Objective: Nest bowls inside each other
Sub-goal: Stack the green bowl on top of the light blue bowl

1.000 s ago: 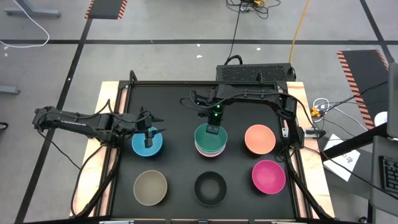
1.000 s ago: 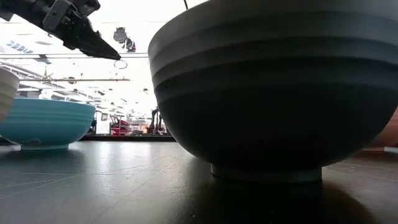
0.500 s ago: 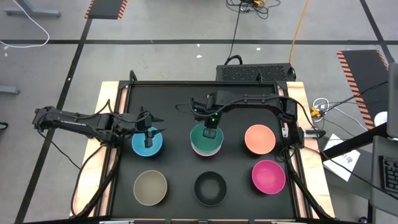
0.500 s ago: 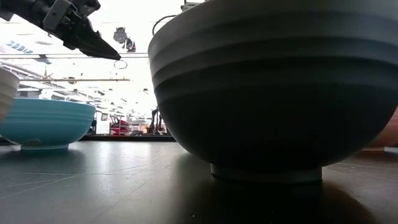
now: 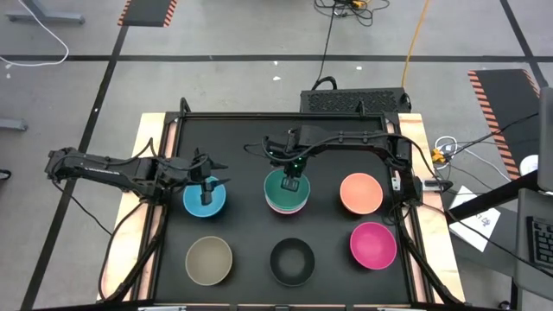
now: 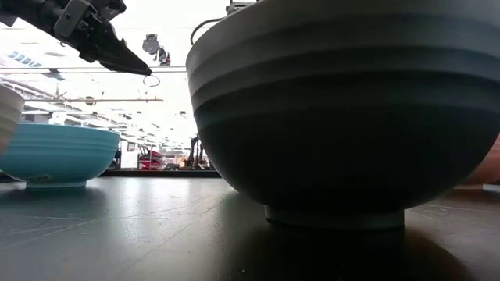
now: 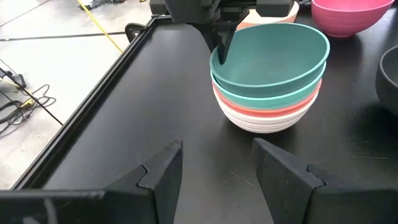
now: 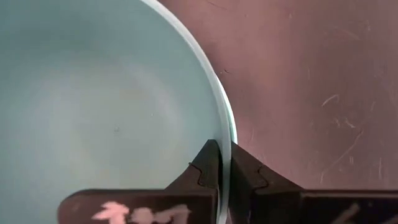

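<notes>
A stack of bowls [image 5: 287,197] stands mid-table: a dark green bowl [image 7: 273,53] on top and tilted, then turquoise, red-pink and white [image 7: 267,121] at the bottom. My right gripper [image 5: 292,179] is shut on the green bowl's far rim. My left gripper [image 5: 206,186] hovers open above the blue bowl [image 5: 192,204], its fingers [image 7: 158,177] wide apart, also seen high in the low view [image 6: 144,72]. The orange [image 5: 361,193], magenta [image 5: 373,244], black [image 5: 292,261] and tan [image 5: 209,260] bowls stand singly on their feet. My right gripper [image 8: 225,149] pinches the dark green bowl's rim [image 8: 222,118] on its far side, one finger [image 8: 208,165] inside the bowl and one outside. The fingers come from above, pointing down. The bowl sits tilted in the turquoise bowl beneath it.
The black bowl [image 6: 344,117] fills the low view at the near edge, with the blue bowl [image 6: 55,156] behind it on the left. A raised frame [image 5: 173,130] borders the black tabletop. Bare table lies along the far side [image 5: 233,138].
My right gripper has shifted a little toward the table's left while staying shut on the green bowl's rim, and the stack now stands slightly further left with it.
</notes>
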You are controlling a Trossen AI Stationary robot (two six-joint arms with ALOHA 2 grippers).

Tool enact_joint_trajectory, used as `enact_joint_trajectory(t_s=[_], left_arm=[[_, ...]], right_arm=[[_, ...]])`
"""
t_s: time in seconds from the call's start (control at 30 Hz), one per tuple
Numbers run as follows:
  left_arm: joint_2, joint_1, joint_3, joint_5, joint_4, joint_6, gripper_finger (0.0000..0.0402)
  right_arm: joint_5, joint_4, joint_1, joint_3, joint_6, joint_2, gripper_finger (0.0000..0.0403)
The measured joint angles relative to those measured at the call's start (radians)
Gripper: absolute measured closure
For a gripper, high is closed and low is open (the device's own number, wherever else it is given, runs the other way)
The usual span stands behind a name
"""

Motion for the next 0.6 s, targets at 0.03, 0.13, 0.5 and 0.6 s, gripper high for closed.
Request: enact_joint_trajectory(t_s=[0.03,0.13,0.5,0.6], left_arm=[[0.000,0.000,0.000,0.000,0.000,0.000,0.0204],[0.000,0.000,0.000,0.000,0.000,0.000,0.0204],[0.000,-0.003,0.000,0.000,0.000,-0.011,0.0204],[0.000,-0.012,0.000,0.001,0.000,-0.011,0.0204]], right_arm=[[0.000,-0.003,0.000,0.000,0.000,0.000,0.0403],[0.000,-0.005,0.000,0.000,0.001,0.000,0.0403],[0.002,-0.039,0.000,0.000,0.006,0.001,0.0403],[0.002,-0.039,0.000,0.000,0.006,0.001,0.0403]])
